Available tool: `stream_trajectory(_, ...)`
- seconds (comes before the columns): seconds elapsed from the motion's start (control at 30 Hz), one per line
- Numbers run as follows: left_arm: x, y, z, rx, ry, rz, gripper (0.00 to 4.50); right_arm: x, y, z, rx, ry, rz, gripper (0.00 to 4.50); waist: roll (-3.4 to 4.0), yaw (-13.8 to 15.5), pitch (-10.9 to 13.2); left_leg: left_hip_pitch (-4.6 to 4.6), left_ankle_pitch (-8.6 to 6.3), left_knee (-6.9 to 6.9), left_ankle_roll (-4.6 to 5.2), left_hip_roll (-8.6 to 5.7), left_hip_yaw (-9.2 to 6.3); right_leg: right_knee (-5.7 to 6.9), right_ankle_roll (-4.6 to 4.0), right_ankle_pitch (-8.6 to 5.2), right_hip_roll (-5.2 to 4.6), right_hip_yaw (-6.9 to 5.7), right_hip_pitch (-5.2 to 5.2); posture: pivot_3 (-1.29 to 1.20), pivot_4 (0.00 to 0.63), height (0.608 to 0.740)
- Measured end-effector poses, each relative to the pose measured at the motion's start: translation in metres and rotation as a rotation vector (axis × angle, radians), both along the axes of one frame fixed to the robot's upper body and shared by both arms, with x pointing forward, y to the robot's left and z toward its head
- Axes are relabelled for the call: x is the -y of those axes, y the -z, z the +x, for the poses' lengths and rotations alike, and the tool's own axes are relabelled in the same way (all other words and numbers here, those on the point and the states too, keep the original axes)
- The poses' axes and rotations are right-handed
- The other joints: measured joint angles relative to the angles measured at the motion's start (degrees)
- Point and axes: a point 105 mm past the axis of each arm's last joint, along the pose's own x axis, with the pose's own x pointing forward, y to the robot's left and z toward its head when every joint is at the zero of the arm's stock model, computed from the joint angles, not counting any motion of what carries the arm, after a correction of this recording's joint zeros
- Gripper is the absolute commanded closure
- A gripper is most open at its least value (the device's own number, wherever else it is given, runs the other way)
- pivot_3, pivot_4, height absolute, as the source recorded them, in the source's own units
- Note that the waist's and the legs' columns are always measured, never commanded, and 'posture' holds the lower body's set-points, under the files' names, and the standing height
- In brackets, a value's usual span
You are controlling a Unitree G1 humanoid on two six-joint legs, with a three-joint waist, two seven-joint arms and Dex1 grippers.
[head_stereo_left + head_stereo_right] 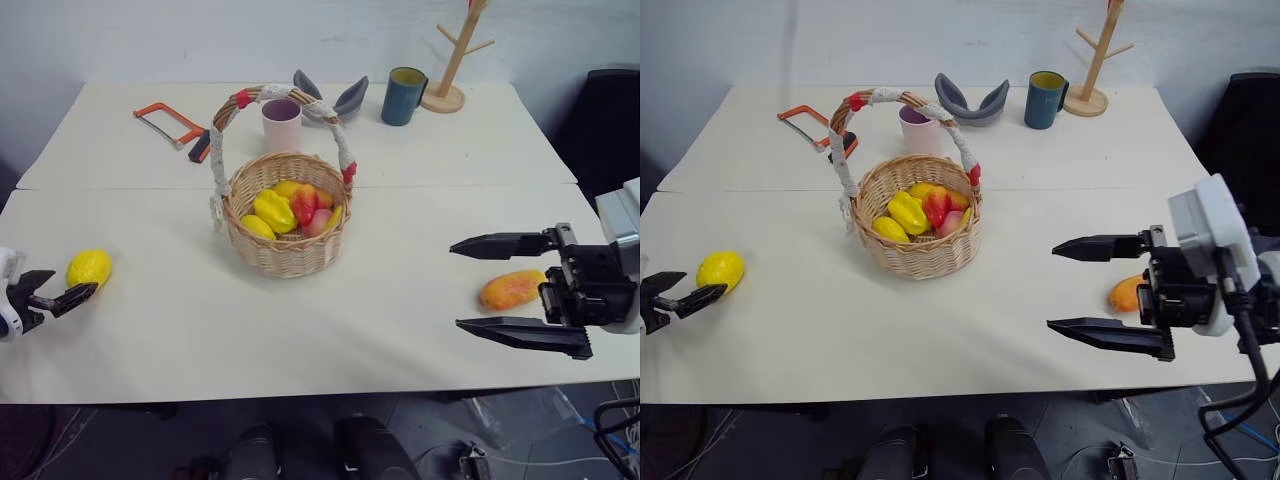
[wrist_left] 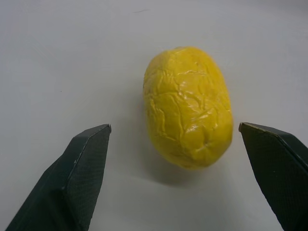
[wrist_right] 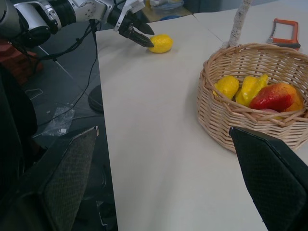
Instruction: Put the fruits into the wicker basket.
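A bumpy yellow lemon (image 1: 89, 267) lies near the table's left edge. My left gripper (image 1: 74, 281) stands open just in front of it, and in the left wrist view the lemon (image 2: 187, 108) sits between and a little beyond the two fingers (image 2: 82, 168), untouched. An orange-yellow mango (image 1: 512, 289) lies at the right near the front edge. My right gripper (image 1: 455, 285) hovers open over the table, pointing left toward the wicker basket (image 1: 290, 258), with the mango back by its wrist. The basket stands mid-table and holds several yellow and red toy fruits.
Behind the basket stand a pink cup (image 1: 282, 123), a grey curved object (image 1: 330, 100), a dark blue mug (image 1: 404, 95) and a wooden mug tree (image 1: 455, 60). An orange hacksaw (image 1: 170, 124) lies at the back left. The table's front edge runs close below both grippers.
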Motion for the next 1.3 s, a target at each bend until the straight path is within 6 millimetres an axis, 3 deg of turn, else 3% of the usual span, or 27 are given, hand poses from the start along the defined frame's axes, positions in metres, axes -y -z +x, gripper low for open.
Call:
stream_trajectory(0.1, 0.006, 0.006, 0.022, 0.018, -0.014, -0.017, 0.02, -0.005, 0.003, 0.003, -0.002, -0.011, -0.017, 0.00, -0.01, 0.2, 0.0, -0.07, 0.05, 0.09, 0.03, -0.01, 0.00, 0.11, 0.02, 0.01, 0.01, -0.02, -0.08, 0.00, 0.150, 0.740)
stream_trajectory(0.13, 0.009, 0.010, 0.026, 0.009, -0.012, -0.015, 0.20, -0.005, 0.004, 0.004, -0.004, -0.010, -0.022, 0.00, -0.01, 0.2, 0.0, -0.12, 0.05, 0.17, 0.04, -0.02, 0.01, 0.17, 0.03, 0.01, 0.01, -0.01, -0.14, 0.00, 0.150, 0.740)
stream_trajectory(0.37, 0.016, 0.021, 0.034, -0.009, 0.009, -0.016, 2.04, -0.006, -0.004, 0.008, 0.033, 0.016, -0.027, 0.00, -0.02, -0.1, 0.0, -0.12, 0.16, 0.34, -0.03, 0.03, 0.08, 0.60, 0.05, 0.02, 0.01, 0.00, -0.27, 0.00, 0.150, 0.740)
stream_trajectory(0.57, 0.032, 0.024, 0.023, -0.048, 0.125, -0.007, 2.16, -0.008, -0.008, 0.010, 0.047, 0.044, -0.012, 0.00, -0.01, -0.1, 0.0, -0.06, 0.30, 0.32, -0.10, 0.03, 0.09, 0.72, 0.04, 0.02, -0.03, -0.01, -0.27, 0.00, 0.150, 0.740)
stream_trajectory(0.63, 0.050, 0.023, 0.016, -0.070, 0.226, -0.019, 2.16, -0.007, -0.008, 0.011, 0.048, 0.053, -0.010, 0.00, -0.01, -0.1, 0.0, -0.08, 0.30, 0.31, -0.10, 0.02, 0.09, 0.71, 0.04, 0.02, -0.06, -0.01, -0.27, 0.00, 0.150, 0.740)
stream_trajectory(0.7, 0.082, 0.017, 0.008, -0.081, 0.381, -0.073, 2.16, -0.007, -0.008, 0.012, 0.048, 0.064, -0.008, 0.00, -0.04, 0.1, 0.0, -0.11, 0.31, 0.30, -0.10, 0.01, 0.05, 0.70, 0.04, 0.02, -0.07, -0.04, -0.27, 0.00, 0.150, 0.740)
stream_trajectory(0.8, 0.147, -0.023, -0.004, -0.004, 0.681, -0.138, 2.16, -0.006, -0.008, 0.014, 0.053, 0.086, -0.003, 0.00, -0.09, 0.5, 0.0, -0.18, 0.38, 0.33, -0.08, -0.07, -0.10, 0.67, 0.04, 0.03, -0.17, -0.19, -0.22, 0.00, 0.150, 0.740)
stream_trajectory(0.9, 0.192, -0.067, -0.002, 0.131, 0.833, -0.054, 2.16, -0.006, -0.007, 0.018, 0.058, 0.116, 0.008, 0.00, -0.06, 0.4, 0.0, -0.12, 0.46, 0.32, -0.07, -0.16, -0.12, 0.66, 0.06, 0.03, -0.16, -0.19, -0.16, 0.00, 0.150, 0.740)
stream_trajectory(0.97, 0.216, -0.087, 0.008, 0.216, 0.855, -0.051, 2.16, -0.005, -0.004, 0.021, 0.056, 0.138, 0.010, 0.00, 0.03, 0.4, 0.0, -0.07, 0.49, 0.32, -0.06, -0.19, -0.11, 0.67, 0.12, 0.06, -0.12, -0.16, -0.10, 0.00, 0.150, 0.740)
stream_trajectory(1.07, 0.250, -0.102, 0.029, 0.274, 0.838, -0.082, 2.16, -0.005, 0.004, 0.023, 0.040, 0.157, 0.000, 0.00, 0.02, 0.4, 0.0, -0.17, 0.61, 0.38, -0.25, -0.16, -0.12, 0.66, 0.22, 0.12, 0.08, -0.04, -0.16, 0.00, 0.150, 0.740)
stream_trajectory(1.2, 0.278, -0.097, 0.057, 0.236, 0.780, -0.070, 2.16, -0.007, 0.004, 0.022, 0.054, 0.172, -0.002, 0.00, 0.02, 0.2, 0.0, -0.20, 0.65, 0.57, -0.40, -0.06, -0.08, 0.64, 0.27, 0.14, 0.39, 0.37, -0.21, 0.00, 0.150, 0.740)
stream_trajectory(1.3, 0.294, -0.091, 0.082, 0.209, 0.716, -0.099, 1.17, -0.006, 0.006, 0.024, 0.052, 0.199, 0.014, 0.00, 0.01, 0.3, 0.0, -0.29, 0.64, 0.74, -0.40, -0.02, -0.11, 0.66, 0.28, 0.13, 0.43, 0.37, -0.27, 0.00, 0.150, 0.740)
